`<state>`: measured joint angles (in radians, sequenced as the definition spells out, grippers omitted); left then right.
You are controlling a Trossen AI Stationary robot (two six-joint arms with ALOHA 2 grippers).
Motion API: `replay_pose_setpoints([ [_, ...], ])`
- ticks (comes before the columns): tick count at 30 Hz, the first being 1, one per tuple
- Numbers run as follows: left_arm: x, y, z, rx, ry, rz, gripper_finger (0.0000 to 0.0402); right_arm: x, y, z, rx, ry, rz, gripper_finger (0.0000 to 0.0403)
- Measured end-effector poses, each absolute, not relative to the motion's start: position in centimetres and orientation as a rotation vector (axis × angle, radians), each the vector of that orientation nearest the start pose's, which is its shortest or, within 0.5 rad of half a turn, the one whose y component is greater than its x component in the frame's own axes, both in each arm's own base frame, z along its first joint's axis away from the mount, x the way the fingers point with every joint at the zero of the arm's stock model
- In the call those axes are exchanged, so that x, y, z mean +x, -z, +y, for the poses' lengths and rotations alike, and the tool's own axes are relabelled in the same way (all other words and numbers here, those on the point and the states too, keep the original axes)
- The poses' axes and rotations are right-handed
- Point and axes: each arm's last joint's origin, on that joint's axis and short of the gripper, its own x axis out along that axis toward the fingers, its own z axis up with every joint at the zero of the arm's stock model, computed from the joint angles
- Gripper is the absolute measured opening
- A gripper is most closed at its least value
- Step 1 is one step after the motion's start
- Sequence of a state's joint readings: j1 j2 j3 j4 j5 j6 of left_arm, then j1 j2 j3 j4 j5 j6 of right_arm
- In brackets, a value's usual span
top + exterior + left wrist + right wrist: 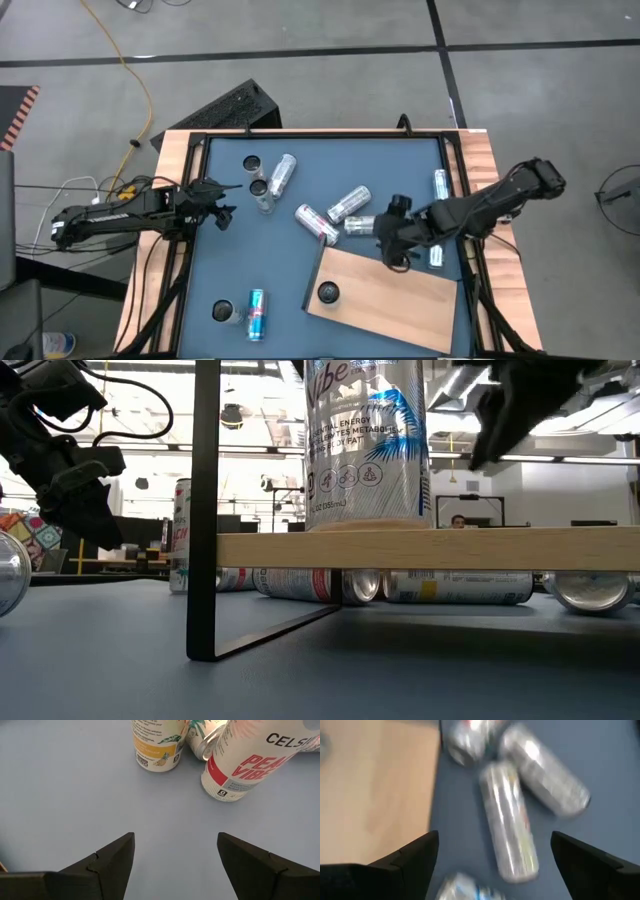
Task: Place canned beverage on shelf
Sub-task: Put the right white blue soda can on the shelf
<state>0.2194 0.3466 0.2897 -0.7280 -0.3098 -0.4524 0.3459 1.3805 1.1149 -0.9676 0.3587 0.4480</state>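
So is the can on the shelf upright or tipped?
Upright: the can shows its round top from above and stands on the shelf in the low view.

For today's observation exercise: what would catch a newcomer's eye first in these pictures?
One can stands upright on the shelf, looming large in the low view. Loose cans lie scattered on the tabletop. The open right gripper hovers at the shelf's edge; the left gripper waits, open, by two upright cans.

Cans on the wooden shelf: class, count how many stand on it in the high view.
1. The can stands upright near the shelf's left end. The right gripper hangs over the board's upper edge and may hide a little.
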Motion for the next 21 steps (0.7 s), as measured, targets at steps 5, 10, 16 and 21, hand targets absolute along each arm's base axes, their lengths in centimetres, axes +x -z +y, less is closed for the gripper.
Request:
replay_pose_setpoints([
  [5, 8.3, -17.2, 2.8, -0.383, -0.671, 0.665, 0.027, 22.7, -25.7, 6.8, -0.04, 0.257, 1.274, 0.0366],
  [10, 8.3, -17.2, 2.8, -0.382, -0.671, 0.665, 0.027, 20.5, -24.8, 5.3, 0.035, 0.446, 1.439, 0.0366],
  [16, 8.3, -17.2, 2.8, -0.382, -0.671, 0.665, 0.027, 19.1, -25.3, 3.6, 0.332, 0.857, 1.422, 0.0366],
  [21, 8.3, -17.2, 2.8, -0.383, -0.671, 0.664, 0.027, 18.8, -25.5, 3.3, 0.571, 1.053, 1.343, 0.0366],
])
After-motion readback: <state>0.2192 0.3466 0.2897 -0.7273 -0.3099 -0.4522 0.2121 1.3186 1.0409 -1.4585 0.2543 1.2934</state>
